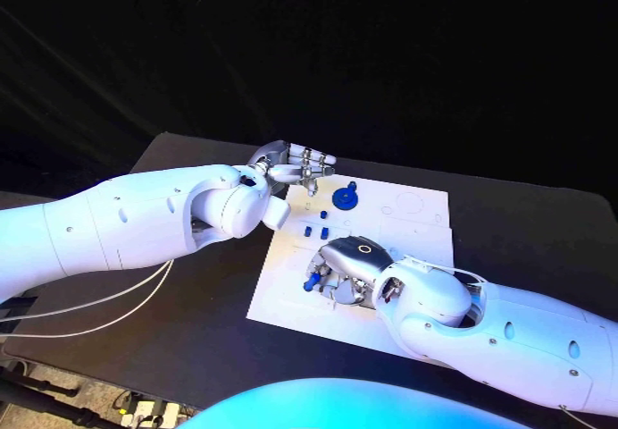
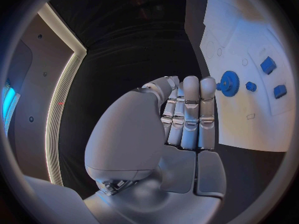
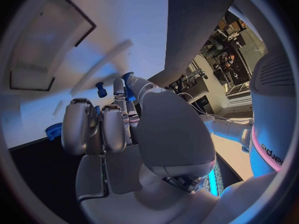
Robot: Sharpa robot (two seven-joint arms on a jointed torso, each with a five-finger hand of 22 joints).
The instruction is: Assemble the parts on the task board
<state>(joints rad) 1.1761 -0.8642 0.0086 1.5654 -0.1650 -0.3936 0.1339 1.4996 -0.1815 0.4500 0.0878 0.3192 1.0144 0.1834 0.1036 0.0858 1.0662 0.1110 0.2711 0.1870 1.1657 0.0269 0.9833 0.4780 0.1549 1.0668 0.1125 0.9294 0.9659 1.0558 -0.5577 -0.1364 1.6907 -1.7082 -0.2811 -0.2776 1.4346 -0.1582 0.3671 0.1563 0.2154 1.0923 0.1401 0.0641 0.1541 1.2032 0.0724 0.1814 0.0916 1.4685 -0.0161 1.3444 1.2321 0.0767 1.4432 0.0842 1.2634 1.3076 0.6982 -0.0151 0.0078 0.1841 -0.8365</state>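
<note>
Right hand: set low over the near part of the task board, fingers curled down round a small blue part; from the head view the part appears pinched at the fingertips, most likely so it can be carried to its seat. In the right wrist view a small blue piece is seen just beyond the fingertips, though whether it is actually clamped cannot be told from there.

Blue gear: lying flat toward the far edge of the board, judged already fitted on its post; it is seen again beside the left fingertips in the left wrist view.

Small blue blocks: lying loose on the board's middle, between the gear and the right hand, apparently waiting their turn.

Printed outlines: drawn near the board's far right corner, taken to mark where parts belong.

Left hand: held at the board's far left corner, just beside the gear, fingers pressed together and straight with nothing in them; judged parked out of the way or steadying near the gear. Contact with the gear cannot be confirmed.

Table: black surface carrying the board in its middle.
</note>
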